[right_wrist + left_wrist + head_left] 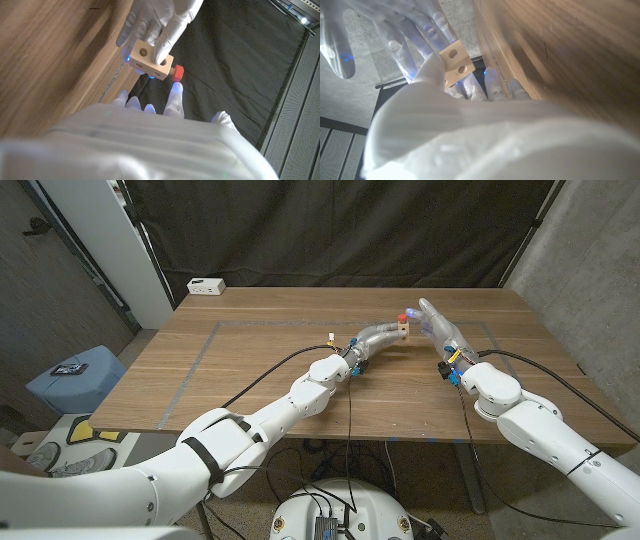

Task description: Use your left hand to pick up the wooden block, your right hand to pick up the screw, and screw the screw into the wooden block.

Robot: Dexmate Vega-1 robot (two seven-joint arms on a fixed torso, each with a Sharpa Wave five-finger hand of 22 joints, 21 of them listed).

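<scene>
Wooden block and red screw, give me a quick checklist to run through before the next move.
1. Left hand holds the wooden block: ok, its fingers wrap the block, lifted off the table.
2. Screw is in the block: ok, the red head stands just off one face.
3. Screw fully seated: not ok, some of the shaft shows.
4. Right hand on the screw: not ok, its fingers are spread beside it.
5. Spare holes in the block unblocked: ok in the left wrist view.

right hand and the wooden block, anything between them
Only the red screw, partway into the wooden block; the right hand is just off it, right wrist view.
</scene>
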